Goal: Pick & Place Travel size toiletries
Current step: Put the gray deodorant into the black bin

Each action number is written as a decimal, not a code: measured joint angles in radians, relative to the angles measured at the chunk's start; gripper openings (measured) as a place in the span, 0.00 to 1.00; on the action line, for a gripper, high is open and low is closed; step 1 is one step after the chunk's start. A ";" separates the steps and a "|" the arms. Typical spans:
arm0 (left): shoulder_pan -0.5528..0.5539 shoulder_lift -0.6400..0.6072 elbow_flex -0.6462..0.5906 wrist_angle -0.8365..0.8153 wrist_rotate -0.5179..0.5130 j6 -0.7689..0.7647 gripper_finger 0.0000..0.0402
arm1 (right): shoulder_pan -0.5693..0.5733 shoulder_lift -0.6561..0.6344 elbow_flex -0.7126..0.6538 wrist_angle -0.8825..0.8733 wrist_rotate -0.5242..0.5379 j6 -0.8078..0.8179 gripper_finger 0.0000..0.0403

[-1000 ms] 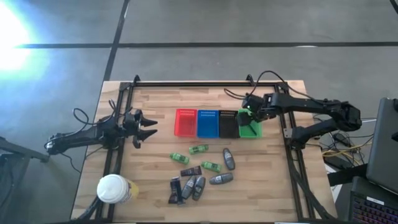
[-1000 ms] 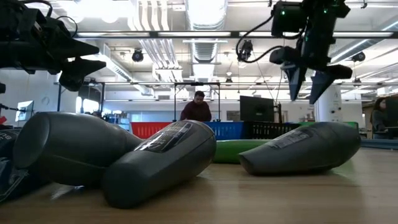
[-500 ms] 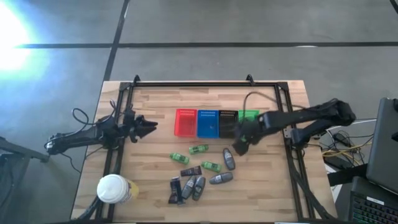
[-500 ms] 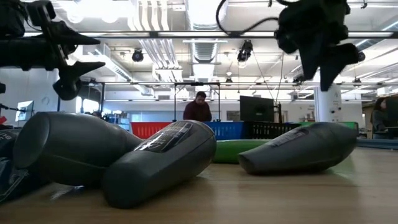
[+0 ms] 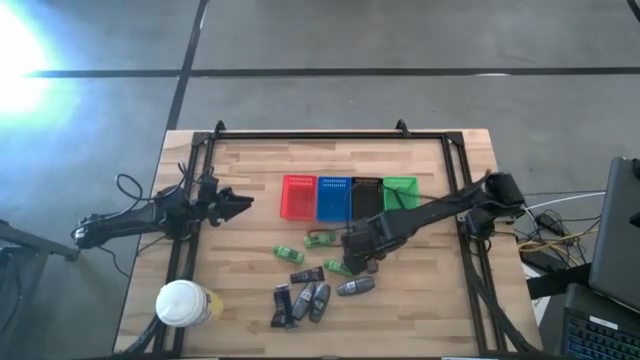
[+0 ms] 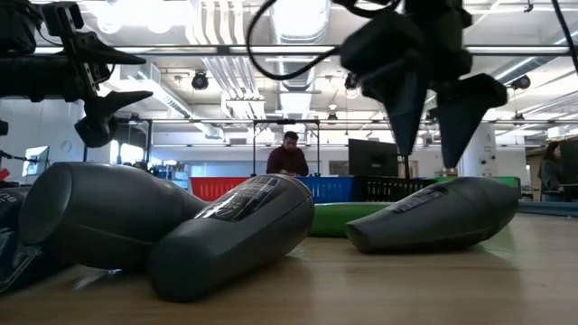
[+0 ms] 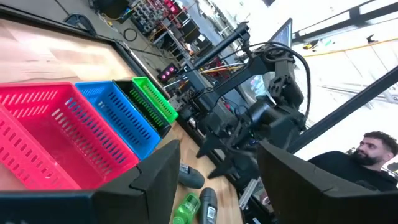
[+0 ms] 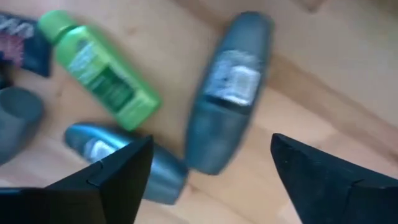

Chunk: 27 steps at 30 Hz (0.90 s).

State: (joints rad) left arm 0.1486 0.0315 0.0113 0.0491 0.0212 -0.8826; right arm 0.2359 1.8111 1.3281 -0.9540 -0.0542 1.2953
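Observation:
The toiletries lie loose on the wood near the table's near edge: green packets (image 5: 320, 240), grey-silver oval pieces (image 5: 355, 287) and dark tubes (image 5: 306, 275). My right gripper (image 5: 358, 256) hangs open above them. In the right wrist view its fingers stand on either side of one grey oval piece (image 8: 227, 106), which lies flat, with a green packet (image 8: 102, 78) beside it. The low view shows the right gripper (image 6: 426, 153) just over that grey piece (image 6: 438, 217), apart from it. My left gripper (image 5: 245, 203) waits open in the air at the table's left, pointing at the baskets.
Four slotted baskets stand in a row past the toiletries: red (image 5: 298, 197), blue (image 5: 332, 198), black (image 5: 366, 198), green (image 5: 400, 190). A white-lidded jar (image 5: 185, 303) stands at the near left corner. A black rail frame (image 5: 330, 135) borders the table. A person stands in the room behind.
My right gripper has swung from above the green basket toward the table's near edge and left, coming down over the toiletries, and has stayed open. My left gripper has rolled about its own axis while staying in place. No toiletry has moved.

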 joint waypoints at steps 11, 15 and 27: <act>0.000 0.003 0.000 -0.009 0.000 0.000 0.54 | 0.013 0.116 0.026 -0.063 -0.005 -0.012 0.88; 0.000 0.005 0.000 -0.017 0.000 0.000 0.54 | 0.013 0.138 0.007 -0.010 -0.021 -0.040 0.83; 0.000 0.006 0.000 -0.029 -0.003 0.000 0.54 | 0.015 0.161 -0.026 0.012 -0.038 -0.039 0.48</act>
State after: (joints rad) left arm 0.1486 0.0372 0.0113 0.0200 0.0177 -0.8824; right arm 0.2514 1.9717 1.3025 -0.9418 -0.0926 1.2560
